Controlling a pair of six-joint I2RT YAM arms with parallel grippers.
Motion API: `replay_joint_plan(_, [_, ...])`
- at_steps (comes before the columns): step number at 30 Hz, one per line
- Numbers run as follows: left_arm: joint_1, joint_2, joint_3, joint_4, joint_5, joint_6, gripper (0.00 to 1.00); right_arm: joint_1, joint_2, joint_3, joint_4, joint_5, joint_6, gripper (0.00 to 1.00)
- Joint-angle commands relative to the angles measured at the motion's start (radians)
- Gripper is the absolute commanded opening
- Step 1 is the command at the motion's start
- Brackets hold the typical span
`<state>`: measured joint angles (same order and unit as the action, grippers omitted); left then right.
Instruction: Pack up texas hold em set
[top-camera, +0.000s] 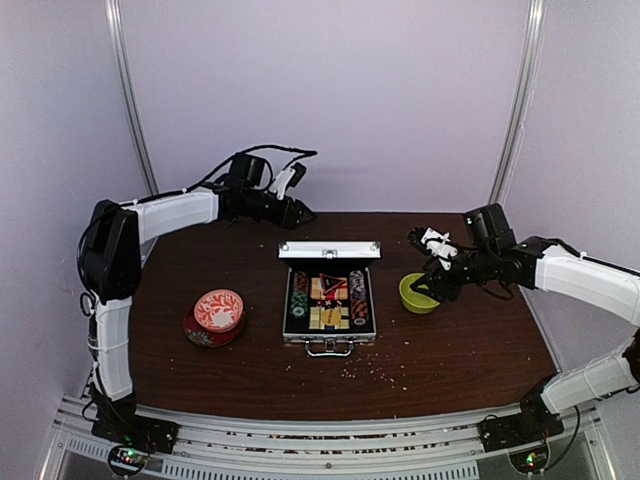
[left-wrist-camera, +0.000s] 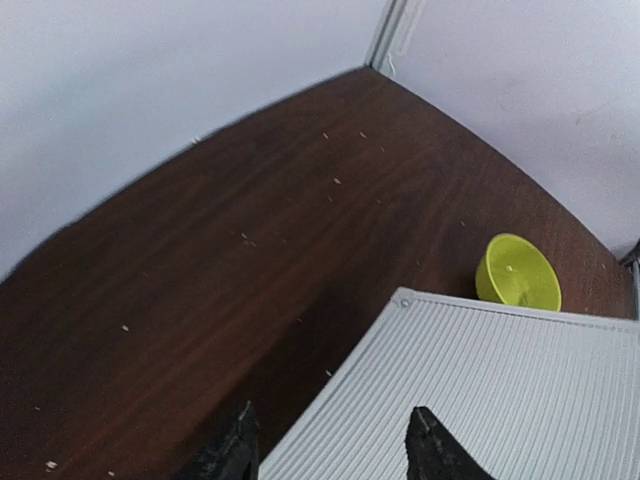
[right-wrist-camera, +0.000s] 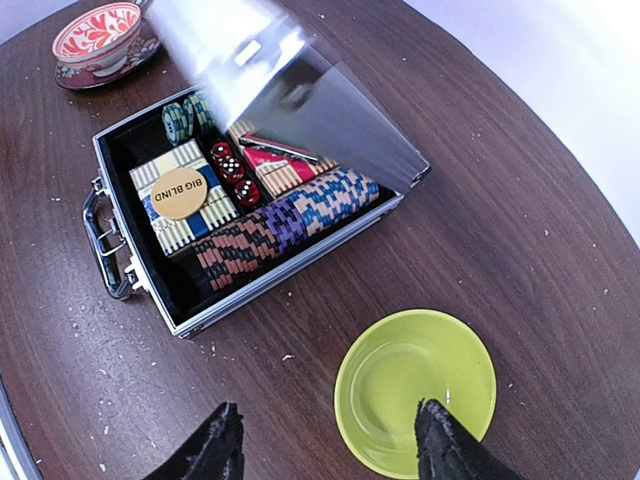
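We see the silver case (top-camera: 329, 300) lying open at the middle of the brown tabletop (top-camera: 460, 350), its lid up, with striped chips (right-wrist-camera: 285, 222), card decks (right-wrist-camera: 180, 195) and red dice (right-wrist-camera: 232, 168) inside. The left gripper (left-wrist-camera: 335, 455) hovers, jaws parted and empty, behind the lid. The right gripper (right-wrist-camera: 330, 450), likewise parted and empty, hangs over a lime-green bowl (right-wrist-camera: 415, 390) beside the case.

White-shelled arms (top-camera: 175, 213), black joints, cables
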<state>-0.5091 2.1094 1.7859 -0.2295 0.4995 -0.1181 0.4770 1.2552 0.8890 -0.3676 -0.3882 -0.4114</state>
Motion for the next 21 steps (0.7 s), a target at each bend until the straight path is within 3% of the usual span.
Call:
replay_joint_plan(1, [-0.046,-0.084,-0.114,-0.013,0.014,0.040,0.50,-0.005,0.003,-0.008,0.019,0.017,0.002,0.60])
replay_joint_plan(5, [-0.088,-0.168,-0.223,-0.014,-0.109,0.028,0.49,-0.005,0.002,-0.013,0.023,0.018,0.003,0.61])
replay_joint_plan(11, [-0.108,-0.338,-0.405,-0.034,-0.283,-0.129,0.56,-0.005,0.039,-0.004,0.024,-0.012,0.029,0.64])
replay_joint_plan(21, [-0.180,-0.470,-0.650,-0.119,-0.375,-0.179,0.60,0.006,0.247,0.116,-0.070,-0.143,0.076,0.65])
